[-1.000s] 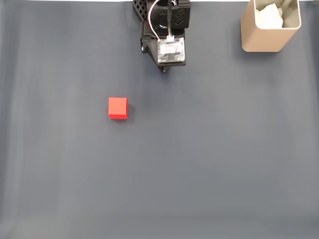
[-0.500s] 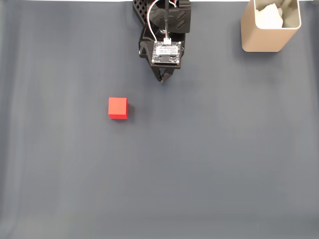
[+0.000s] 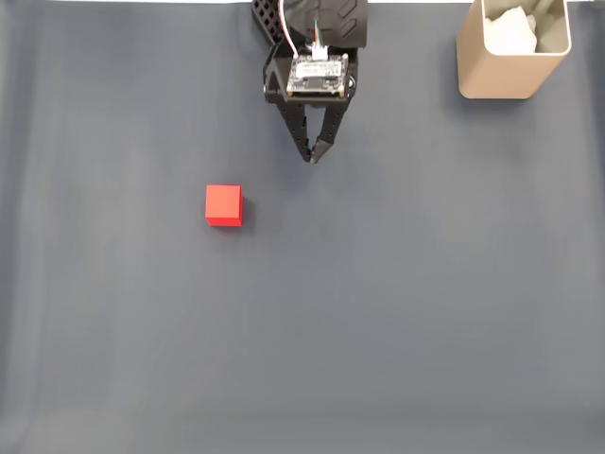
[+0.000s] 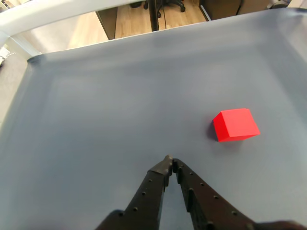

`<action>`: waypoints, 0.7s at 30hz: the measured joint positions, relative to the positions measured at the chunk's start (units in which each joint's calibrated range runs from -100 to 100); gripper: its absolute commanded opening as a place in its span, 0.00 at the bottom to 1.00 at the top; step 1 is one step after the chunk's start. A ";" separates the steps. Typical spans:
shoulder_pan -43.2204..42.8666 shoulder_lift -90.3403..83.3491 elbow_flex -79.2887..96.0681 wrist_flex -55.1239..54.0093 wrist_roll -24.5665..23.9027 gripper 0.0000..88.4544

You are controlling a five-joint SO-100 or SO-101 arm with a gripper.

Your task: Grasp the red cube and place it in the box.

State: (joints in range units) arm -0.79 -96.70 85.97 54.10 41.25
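Observation:
The red cube (image 3: 224, 205) lies alone on the grey cloth, left of centre in the fixed view; the wrist view has the cube (image 4: 235, 124) ahead and to the right. My gripper (image 3: 313, 154) hangs near the top centre, its black fingers meeting at the tips, shut on nothing. It is up and to the right of the cube, well apart from it. In the wrist view the gripper (image 4: 170, 162) tips touch above bare cloth. The tan box (image 3: 501, 71) stands upright at the top right corner, with something whitish inside.
A grey cloth (image 3: 378, 312) covers the whole table, with open room all around the cube. The arm's base (image 3: 307, 19) sits at the top edge. Past the cloth's far edge the wrist view shows a wooden floor and chair legs (image 4: 158, 7).
The arm has tilted out from its folded pose, so the shut fingers now reach further down the fixed view. Cube and box have not moved.

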 measured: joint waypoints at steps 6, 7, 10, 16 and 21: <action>-0.53 5.62 -7.92 0.00 0.00 0.00; -0.53 7.22 -9.74 0.16 0.00 0.00; -0.53 11.59 -15.03 1.14 0.00 0.00; -0.53 18.72 -24.59 4.63 -0.05 0.00; -0.45 23.27 -31.33 9.83 0.98 0.00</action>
State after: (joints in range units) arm -1.24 -73.43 54.64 63.93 42.22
